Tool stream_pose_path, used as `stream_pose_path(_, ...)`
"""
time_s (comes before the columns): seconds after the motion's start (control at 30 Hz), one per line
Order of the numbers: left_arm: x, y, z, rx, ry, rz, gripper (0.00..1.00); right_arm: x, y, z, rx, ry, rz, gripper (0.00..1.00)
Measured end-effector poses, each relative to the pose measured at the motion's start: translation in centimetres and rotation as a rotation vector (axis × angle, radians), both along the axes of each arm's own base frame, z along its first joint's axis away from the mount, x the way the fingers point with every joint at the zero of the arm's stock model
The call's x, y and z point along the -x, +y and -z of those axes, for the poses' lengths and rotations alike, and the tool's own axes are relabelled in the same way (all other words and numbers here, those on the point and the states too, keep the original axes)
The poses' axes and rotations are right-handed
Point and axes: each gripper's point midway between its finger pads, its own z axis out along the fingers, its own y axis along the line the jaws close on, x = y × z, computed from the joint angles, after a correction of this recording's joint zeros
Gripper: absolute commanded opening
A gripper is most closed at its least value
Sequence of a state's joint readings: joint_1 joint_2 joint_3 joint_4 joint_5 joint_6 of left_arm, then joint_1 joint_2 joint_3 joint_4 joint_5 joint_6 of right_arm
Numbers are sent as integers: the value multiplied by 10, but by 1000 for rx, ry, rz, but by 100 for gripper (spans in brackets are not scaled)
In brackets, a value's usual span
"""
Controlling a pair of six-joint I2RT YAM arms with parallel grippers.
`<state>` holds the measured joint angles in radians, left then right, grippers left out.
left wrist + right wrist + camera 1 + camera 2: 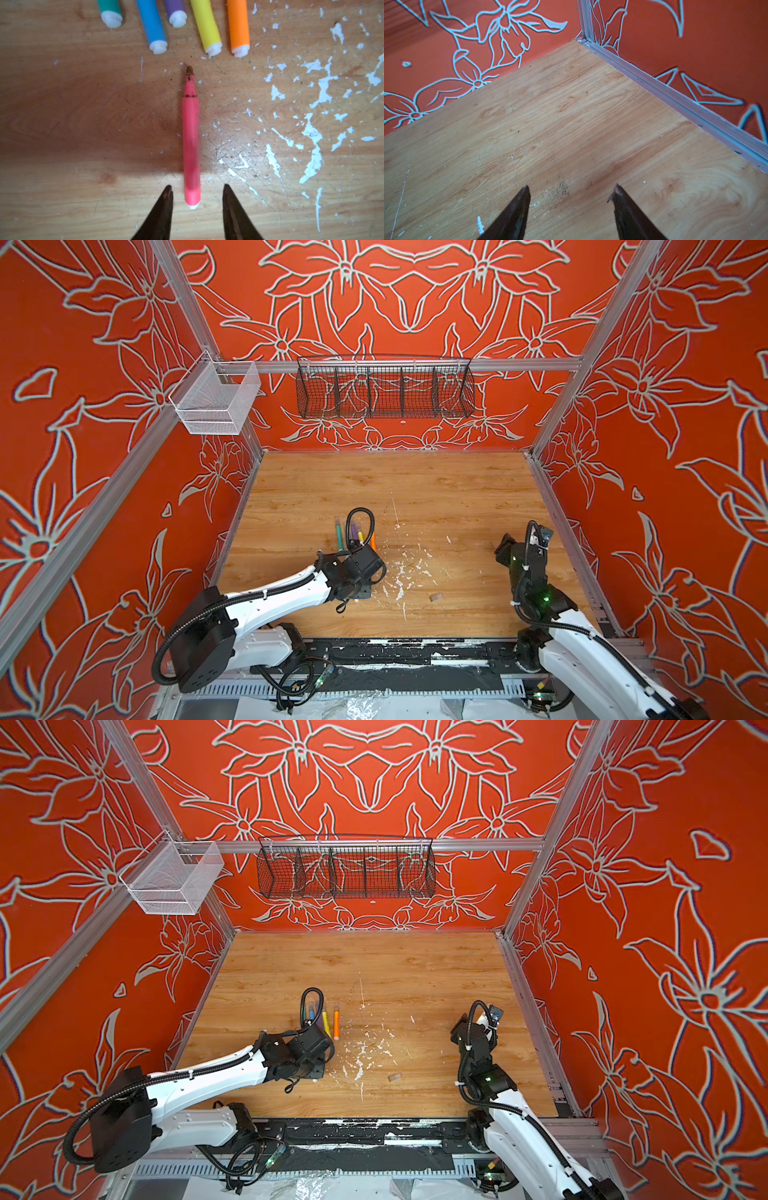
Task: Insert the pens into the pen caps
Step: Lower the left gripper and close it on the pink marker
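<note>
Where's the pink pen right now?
Left wrist view: pink pen lies flat on the table, white end between the tips of the open left hand, nib toward the other pens.

Wooden table; six pens, loose cap, white flecks

Nothing can be read in any view: no lettering, label, brand, number or sign. The nearest thing to writing is a set of dark smudges on the pink pen. They sit on the collar and narrow neck by its tip, the end farthest from the left gripper, and they form no letters or digits.
</note>
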<state>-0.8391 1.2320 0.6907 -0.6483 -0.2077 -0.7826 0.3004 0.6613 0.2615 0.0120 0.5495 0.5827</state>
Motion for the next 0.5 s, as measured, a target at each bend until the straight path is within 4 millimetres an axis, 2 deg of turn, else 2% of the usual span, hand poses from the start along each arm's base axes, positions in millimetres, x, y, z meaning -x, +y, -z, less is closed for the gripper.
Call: stream_pose_path(0.5, 0, 1, 27, -63, 55, -11, 40, 0, 0, 1, 1, 4, -1, 65)
